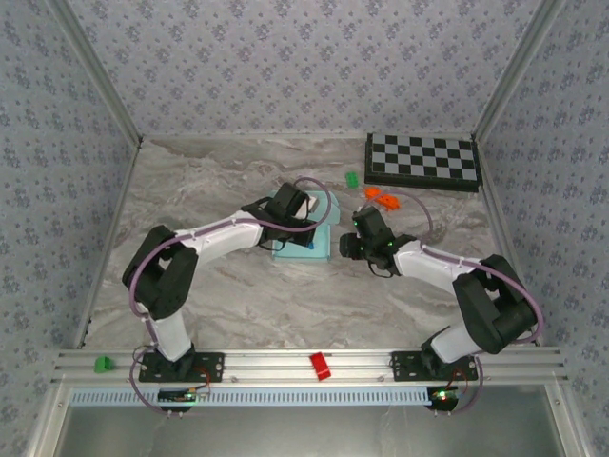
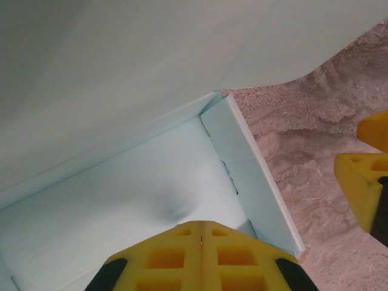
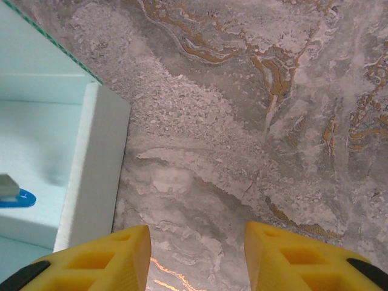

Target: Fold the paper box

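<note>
**Top external view:** The paper box (image 1: 306, 250) is lying on the desk (image 1: 228, 286), with the checkerboard (image 1: 422, 161) beyond it and to its right. My left gripper (image 1: 290, 221) is reaching down over the box's middle. My right gripper (image 1: 348, 248) is waiting just beside the box's right side.

**Left wrist view:** My left gripper (image 2: 201, 241) is pressed together with nothing between the pads, and its tips are sitting low over the floor of the box (image 2: 121, 200). A broad flap is leaning across the upper left, above the box floor. A narrow folded wall is standing along the box's right edge. Both yellow fingers of my right gripper (image 2: 362, 182) are showing off to the right of that wall, over the bare desk (image 2: 303, 139).

**Right wrist view:** My right gripper (image 3: 197, 254) is spread, and I am seeing only desk (image 3: 254, 121) between the pads. The box's wall (image 3: 97, 163) is standing just to the left of the left pad, apart from it.

I am judging this card to be thin and very light. It would probably skate on the smooth desk and dent under a hard pinch, and it looks stiff only along its creases. I would take the big flap by its free edge, close to a crease. My other gripper would be weighing down the box floor so that the box is not sliding away.
</note>
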Tool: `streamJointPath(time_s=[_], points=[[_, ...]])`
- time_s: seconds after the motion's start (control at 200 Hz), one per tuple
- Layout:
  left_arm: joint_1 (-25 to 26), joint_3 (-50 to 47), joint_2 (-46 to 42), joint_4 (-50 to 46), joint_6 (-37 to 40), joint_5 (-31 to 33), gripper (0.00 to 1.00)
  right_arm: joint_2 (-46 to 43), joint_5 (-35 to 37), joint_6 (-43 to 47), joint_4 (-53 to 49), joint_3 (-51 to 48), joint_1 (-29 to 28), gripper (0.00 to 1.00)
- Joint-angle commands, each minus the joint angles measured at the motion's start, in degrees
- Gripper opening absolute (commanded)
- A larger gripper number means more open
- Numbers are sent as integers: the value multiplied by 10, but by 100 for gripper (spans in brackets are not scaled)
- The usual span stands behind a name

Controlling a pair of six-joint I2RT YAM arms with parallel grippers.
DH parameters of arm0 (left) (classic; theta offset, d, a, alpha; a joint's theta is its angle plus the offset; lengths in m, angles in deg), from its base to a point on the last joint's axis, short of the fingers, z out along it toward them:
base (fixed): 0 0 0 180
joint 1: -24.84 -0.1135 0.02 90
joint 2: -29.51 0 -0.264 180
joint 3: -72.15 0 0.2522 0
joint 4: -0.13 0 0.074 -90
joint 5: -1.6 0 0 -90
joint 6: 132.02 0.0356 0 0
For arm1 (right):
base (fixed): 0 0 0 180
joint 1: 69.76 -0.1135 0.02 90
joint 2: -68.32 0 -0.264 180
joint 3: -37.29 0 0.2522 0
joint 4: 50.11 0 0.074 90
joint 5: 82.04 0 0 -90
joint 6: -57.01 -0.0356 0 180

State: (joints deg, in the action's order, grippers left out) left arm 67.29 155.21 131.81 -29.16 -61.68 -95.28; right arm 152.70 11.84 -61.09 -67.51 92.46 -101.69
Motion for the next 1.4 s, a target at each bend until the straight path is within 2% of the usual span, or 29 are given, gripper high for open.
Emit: streamJointPath(time_s=[0.0, 0.465, 0.53, 0.68, 0.84, 0.995, 1.249, 1.394], points=[[3, 13, 13, 22, -13, 0, 0, -11, 9, -6, -7, -5, 3, 46], [3, -37, 7, 18, -37, 88, 1, -3, 3, -7, -9, -3, 4, 46], [3, -43, 4, 20, -43, 97, 8, -2, 3, -7, -11, -2, 3, 46], [9, -51, -8, 19, -43, 117, 9, 1, 2, -5, -12, 1, 3, 46], [18, -50, -24, 8, -34, 151, 26, 1, 1, -5, -13, 3, 3, 46], [24, -47, -48, 6, -23, 158, 30, 1, 3, -4, -16, 8, 3, 46], [25, -44, -114, -13, -4, 170, 31, -32, 21, 8, -20, 14, 1, 47], [25, -59, -178, -30, 11, 193, 37, -66, 29, 36, -29, 18, 1, 50]])
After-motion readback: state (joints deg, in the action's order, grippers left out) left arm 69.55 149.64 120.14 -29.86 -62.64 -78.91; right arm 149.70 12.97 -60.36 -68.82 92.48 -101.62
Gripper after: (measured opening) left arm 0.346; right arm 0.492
